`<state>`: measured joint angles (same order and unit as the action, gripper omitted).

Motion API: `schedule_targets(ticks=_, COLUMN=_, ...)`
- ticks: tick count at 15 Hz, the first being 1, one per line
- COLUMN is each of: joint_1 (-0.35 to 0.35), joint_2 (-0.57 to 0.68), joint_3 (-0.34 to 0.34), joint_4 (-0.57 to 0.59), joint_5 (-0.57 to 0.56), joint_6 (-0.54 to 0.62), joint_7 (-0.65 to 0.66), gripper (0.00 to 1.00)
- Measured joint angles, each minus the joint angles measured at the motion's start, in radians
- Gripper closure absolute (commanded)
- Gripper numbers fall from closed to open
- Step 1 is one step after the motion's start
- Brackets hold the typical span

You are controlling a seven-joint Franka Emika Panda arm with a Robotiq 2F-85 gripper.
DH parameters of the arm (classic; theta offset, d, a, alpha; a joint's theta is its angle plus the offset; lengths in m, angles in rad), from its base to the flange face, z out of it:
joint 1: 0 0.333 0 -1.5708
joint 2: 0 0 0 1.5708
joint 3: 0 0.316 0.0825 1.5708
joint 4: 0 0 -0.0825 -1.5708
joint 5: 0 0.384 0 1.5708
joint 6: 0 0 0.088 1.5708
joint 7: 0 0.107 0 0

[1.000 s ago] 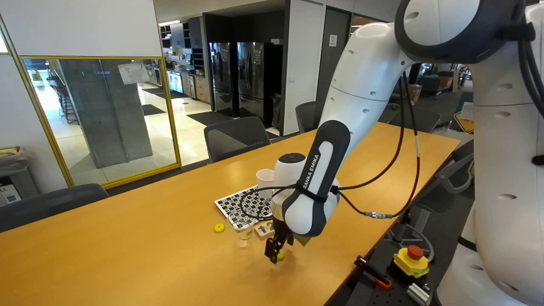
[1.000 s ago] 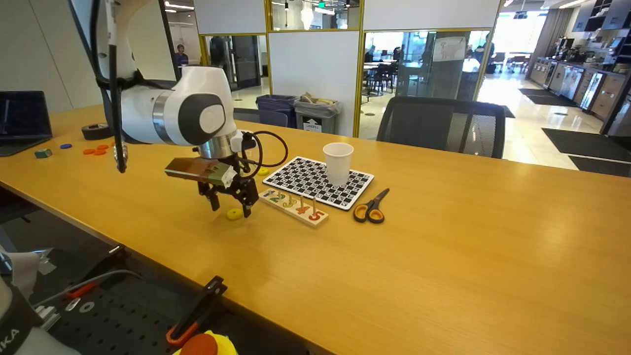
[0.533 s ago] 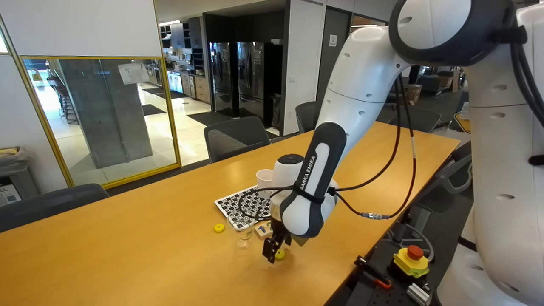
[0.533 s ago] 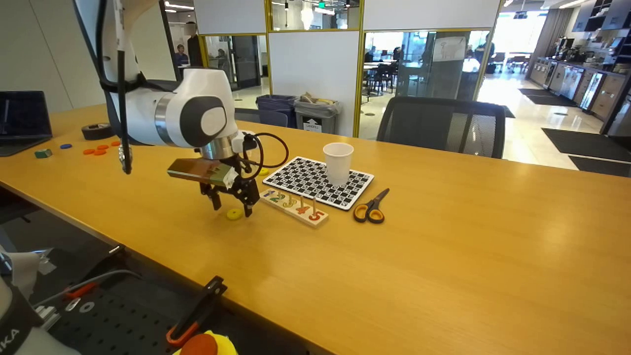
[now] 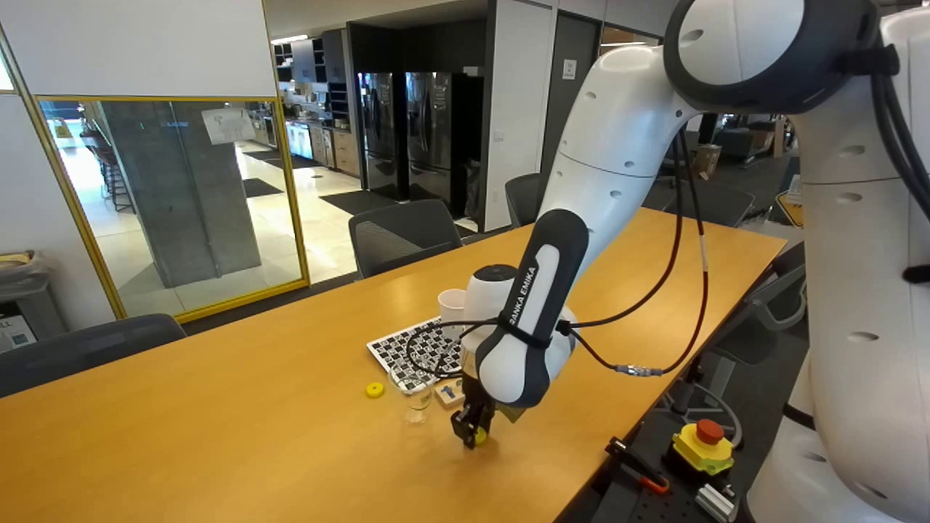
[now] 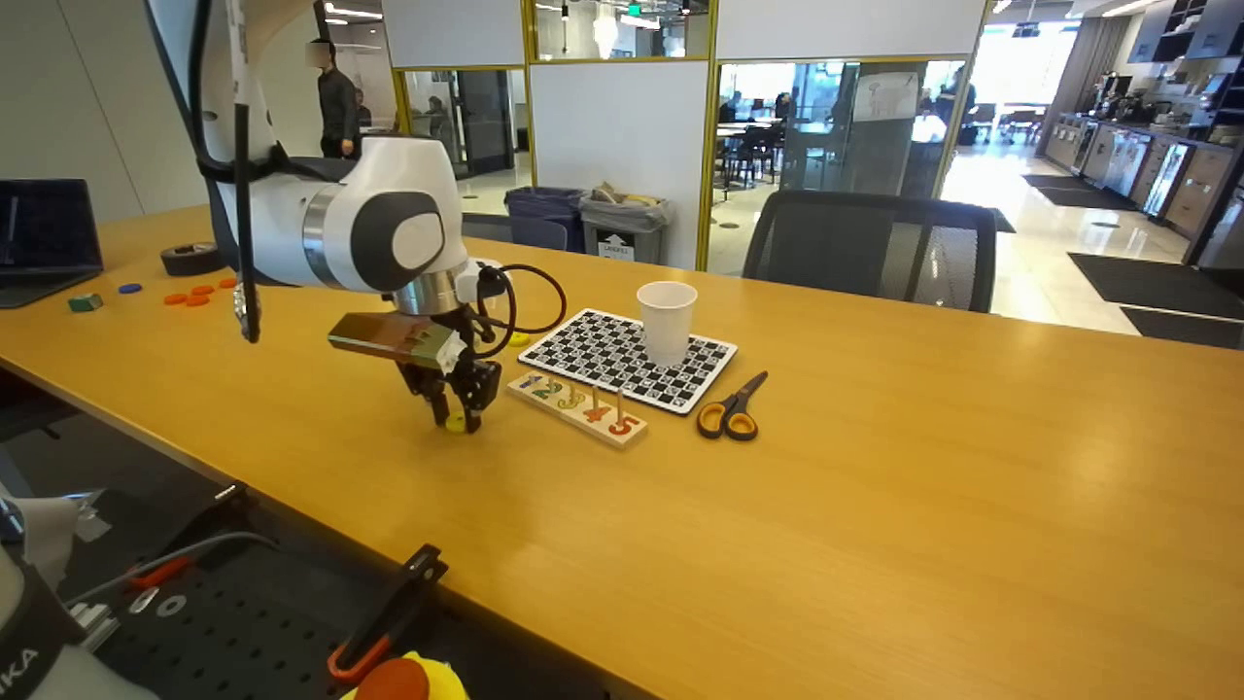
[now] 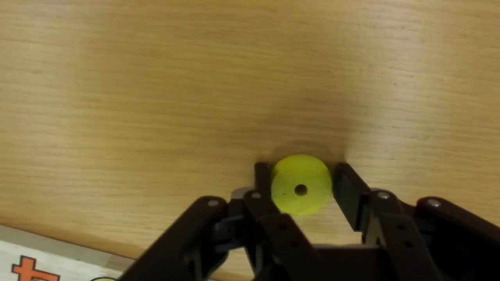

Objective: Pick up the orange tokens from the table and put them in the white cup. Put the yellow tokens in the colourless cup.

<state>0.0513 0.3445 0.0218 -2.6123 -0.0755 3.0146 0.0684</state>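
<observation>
In the wrist view, with the gripper (image 7: 301, 175), now straddling one yellow token (image 7: 300, 203) at its left and right edges, having closed in from a wide spread a second ago. Means, by judgement, a grasp begun on the yellow half of the task, with lifting off the table (image 7: 156, 97) called for next.

In an exterior view, closing around that same yellow token toward the table's near right. Can count two yellow tokens, finding the second yellow token (image 5: 374, 390) farther and to the left, lying free, just past one colourless cup (image 5: 416, 402). Cannot make out any contents through clear walls, so leave that unsettled. Farther back, find one white cup (image 5: 451, 301), upright on one checkerboard (image 5: 399, 351).

In an exterior view, can count four orange tokens (image 6: 197, 300) at the far left, well apart from the gripper, so apparently yet to be gathered for the white cup. Close by, notice one blue disc (image 6: 129, 288) and one green block (image 6: 86, 302). To the right, see one numbered peg board (image 6: 583, 410) near the checkerboard, and one pair of scissors (image 6: 737, 401).
</observation>
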Motion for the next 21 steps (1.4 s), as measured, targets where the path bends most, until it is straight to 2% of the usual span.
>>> schedule_targets(ticks=1, joint_1=-0.001, joint_2=-0.001, joint_3=0.000, joint_4=0.001, joint_5=0.005, joint_6=-0.001, joint_7=0.000, gripper=0.83)
schedule_targets(ticks=5, joint_1=0.013, joint_2=-0.005, joint_3=-0.024, joint_4=0.009, joint_5=0.008, joint_6=-0.005, joint_7=0.002, gripper=0.83)
schedule_targets(ticks=7, joint_1=0.045, joint_2=-0.024, joint_3=-0.074, joint_4=0.024, joint_5=-0.004, joint_6=-0.007, joint_7=0.006, gripper=0.83)
schedule_targets(ticks=10, joint_1=0.115, joint_2=-0.098, joint_3=-0.179, joint_4=0.063, joint_5=-0.080, joint_6=-0.052, joint_7=0.041, gripper=0.83)
schedule_targets(ticks=13, joint_1=0.134, joint_2=-0.180, joint_3=-0.220, joint_4=0.122, joint_5=-0.176, joint_6=-0.132, joint_7=0.095, gripper=0.83)
schedule_targets(ticks=15, joint_1=0.125, joint_2=-0.216, joint_3=-0.206, joint_4=0.161, joint_5=-0.193, joint_6=-0.174, joint_7=0.105, gripper=0.83)
schedule_targets(ticks=17, joint_1=0.098, joint_2=-0.227, joint_3=-0.156, joint_4=0.188, joint_5=-0.148, joint_6=-0.201, joint_7=0.071, gripper=0.83)
schedule_targets(ticks=21, joint_1=0.048, joint_2=-0.211, joint_3=-0.030, joint_4=0.223, joint_5=0.071, joint_6=-0.250, joint_7=-0.116, gripper=0.83)
